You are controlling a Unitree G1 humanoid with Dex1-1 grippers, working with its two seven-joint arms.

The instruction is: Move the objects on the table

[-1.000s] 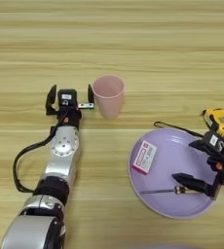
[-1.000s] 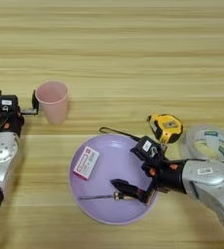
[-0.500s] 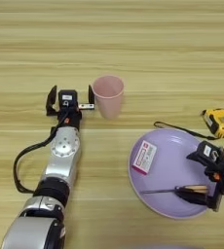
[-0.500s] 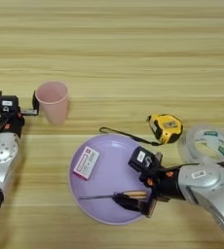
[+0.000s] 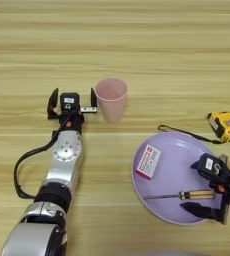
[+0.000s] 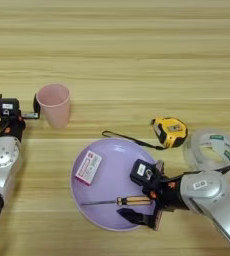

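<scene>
Status: partly complete, in my judgement. The box (image 6: pixel 88 167) and the screwdriver (image 6: pixel 118 201) lie on the lilac plate (image 6: pixel 109 155). The right end effector (image 6: pixel 148 199) stands spread apart around the screwdriver's handle, holding nothing. The tape measure (image 6: pixel 170 132) sits on the worktop (image 6: pixel 137 50) just beside the plate. The cup (image 5: pixel 111 99) stands upright; the left end effector (image 5: pixel 72 101), fingers spread, waits beside it. Cup and tape measure appear outstanding.

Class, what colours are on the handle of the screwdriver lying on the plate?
Yellow with black, on the screwdriver; clearest in the right eye view.
</scene>
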